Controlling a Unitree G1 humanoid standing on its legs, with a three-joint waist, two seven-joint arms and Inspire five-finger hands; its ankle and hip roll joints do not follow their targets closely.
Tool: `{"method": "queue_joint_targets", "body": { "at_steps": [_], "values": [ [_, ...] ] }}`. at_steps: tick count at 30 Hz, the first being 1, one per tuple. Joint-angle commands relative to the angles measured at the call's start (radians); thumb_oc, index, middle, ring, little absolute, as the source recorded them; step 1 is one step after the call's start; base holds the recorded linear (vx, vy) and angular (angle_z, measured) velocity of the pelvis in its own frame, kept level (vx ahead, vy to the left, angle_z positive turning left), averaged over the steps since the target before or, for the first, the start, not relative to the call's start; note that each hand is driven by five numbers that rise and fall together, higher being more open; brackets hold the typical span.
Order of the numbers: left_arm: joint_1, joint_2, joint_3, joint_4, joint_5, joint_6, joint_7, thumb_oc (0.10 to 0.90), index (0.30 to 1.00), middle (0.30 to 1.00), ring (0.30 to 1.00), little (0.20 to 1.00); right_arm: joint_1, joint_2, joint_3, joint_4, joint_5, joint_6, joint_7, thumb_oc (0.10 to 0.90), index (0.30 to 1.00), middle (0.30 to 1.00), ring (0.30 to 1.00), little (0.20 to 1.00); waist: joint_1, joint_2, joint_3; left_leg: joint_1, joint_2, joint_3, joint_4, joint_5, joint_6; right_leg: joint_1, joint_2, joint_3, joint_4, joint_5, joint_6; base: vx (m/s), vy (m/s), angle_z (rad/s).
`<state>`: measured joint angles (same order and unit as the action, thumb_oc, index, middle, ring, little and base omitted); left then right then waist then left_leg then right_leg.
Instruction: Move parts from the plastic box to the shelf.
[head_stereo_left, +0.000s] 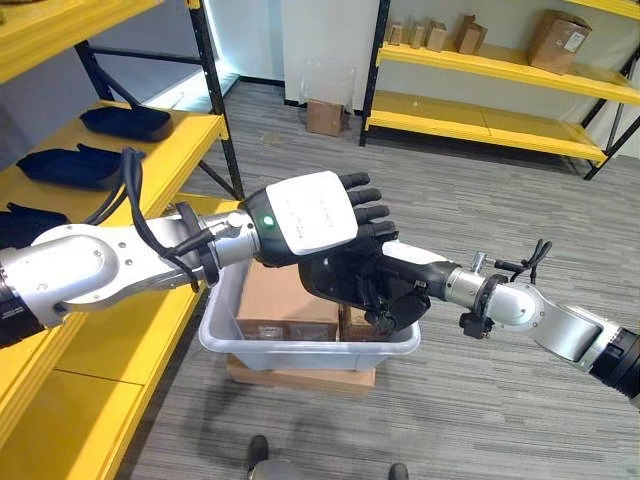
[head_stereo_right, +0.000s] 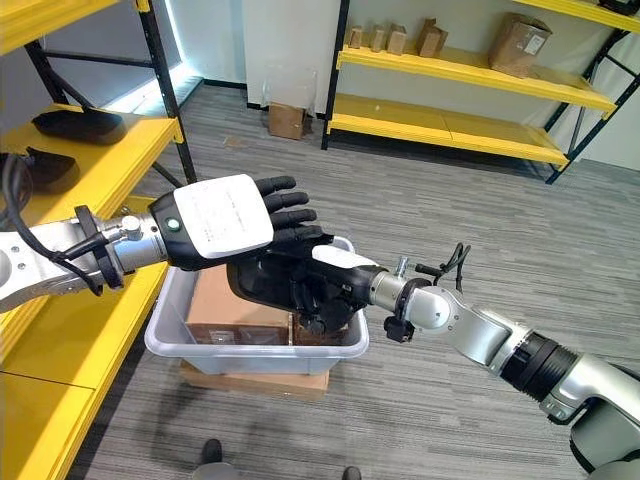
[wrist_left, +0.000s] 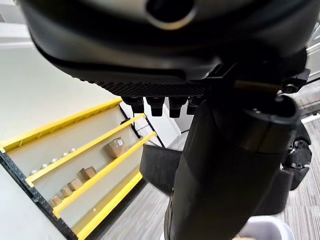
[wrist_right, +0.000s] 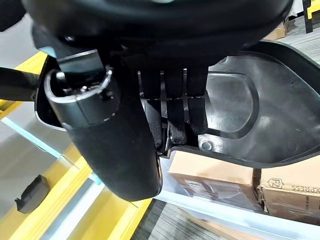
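A black moulded plastic part (head_stereo_left: 335, 278) hangs over the white plastic box (head_stereo_left: 310, 352). My right hand (head_stereo_left: 398, 295) comes in from the right and is shut on it. In the right wrist view its fingers (wrist_right: 175, 112) curl over the rim of the part (wrist_right: 240, 105). My left hand (head_stereo_left: 310, 212), with a white cover on its back, reaches in from the left just above the part, fingers straight and open. The yellow shelf (head_stereo_left: 180, 150) on the left carries three more black parts (head_stereo_left: 125, 122).
Inside the plastic box lie brown cardboard boxes (head_stereo_left: 285, 300), and it rests on a flat carton (head_stereo_left: 300, 378). A small carton (head_stereo_left: 323, 117) stands on the floor at the back. A far yellow shelf (head_stereo_left: 500, 65) holds several cartons.
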<state>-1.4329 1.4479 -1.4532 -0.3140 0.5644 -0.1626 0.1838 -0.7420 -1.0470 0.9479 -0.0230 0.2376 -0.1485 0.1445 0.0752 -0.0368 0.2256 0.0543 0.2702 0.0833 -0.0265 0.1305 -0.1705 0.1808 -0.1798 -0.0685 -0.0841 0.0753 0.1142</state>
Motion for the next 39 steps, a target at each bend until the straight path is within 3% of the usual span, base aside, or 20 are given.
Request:
{"method": "queue_joint_targets", "body": {
  "at_steps": [1,10,16,25,32,39],
  "values": [
    [-0.067,0.029,0.053,0.076,0.018,0.026,0.029,0.9,1.0,1.0,1.0,1.0,-0.144,-0.077,-0.043,-0.002,0.061,-0.093,-0.058,0.4,0.3,0.3,0.3,0.3,0.001,0.024,-0.039,0.025,0.037,-0.025,-0.061,-0.064,0.084,0.051,-0.039,-0.039,0.002,-0.003,-0.077,0.0,0.0,0.0],
    [0.002,0.067,0.053,0.162,0.06,0.01,0.015,0.9,1.0,1.0,1.0,1.0,-0.185,-0.1,0.007,-0.027,0.068,-0.098,-0.06,0.4,0.3,0.3,0.3,0.3,-0.014,0.064,-0.03,0.025,0.038,-0.026,-0.061,-0.065,0.085,0.052,-0.042,-0.04,0.001,-0.003,-0.077,0.0,0.0,0.0],
    [0.026,0.077,0.053,0.196,0.066,0.007,0.02,0.9,1.0,1.0,1.0,1.0,-0.171,-0.095,-0.006,-0.038,0.078,-0.099,-0.062,0.4,0.3,0.3,0.3,0.3,-0.017,0.065,-0.027,0.024,0.037,-0.026,-0.061,-0.064,0.084,0.05,-0.042,-0.04,0.001,-0.002,-0.078,0.0,0.009,-0.03],
    [0.035,0.012,0.053,0.227,0.08,-0.007,0.002,0.9,1.0,1.0,1.0,1.0,-0.214,-0.081,0.039,-0.066,0.099,-0.105,-0.059,0.4,0.3,0.3,0.3,0.3,-0.027,0.072,-0.023,0.027,0.036,-0.027,-0.061,-0.064,0.084,0.051,-0.042,-0.038,0.001,0.0,-0.078,0.0,0.0,0.0],
    [0.028,-0.033,0.053,0.226,0.074,-0.013,-0.006,0.9,1.0,1.0,1.0,1.0,-0.235,-0.069,0.057,-0.078,0.106,-0.107,-0.06,0.4,0.3,0.3,0.3,0.3,-0.031,0.069,-0.022,0.03,0.037,-0.027,-0.061,-0.065,0.084,0.051,-0.041,-0.038,0.002,0.0,-0.078,0.0,0.0,0.0],
    [-0.01,-0.072,0.053,0.154,0.054,-0.018,-0.01,0.9,1.0,1.0,1.0,1.0,-0.227,-0.051,0.041,-0.083,0.109,-0.113,-0.058,0.4,0.3,0.3,0.3,0.3,-0.021,0.041,-0.023,0.033,0.037,-0.026,-0.061,-0.065,0.082,0.053,-0.039,-0.036,0.002,-0.001,-0.08,0.0,0.0,0.0]
  ]
}}
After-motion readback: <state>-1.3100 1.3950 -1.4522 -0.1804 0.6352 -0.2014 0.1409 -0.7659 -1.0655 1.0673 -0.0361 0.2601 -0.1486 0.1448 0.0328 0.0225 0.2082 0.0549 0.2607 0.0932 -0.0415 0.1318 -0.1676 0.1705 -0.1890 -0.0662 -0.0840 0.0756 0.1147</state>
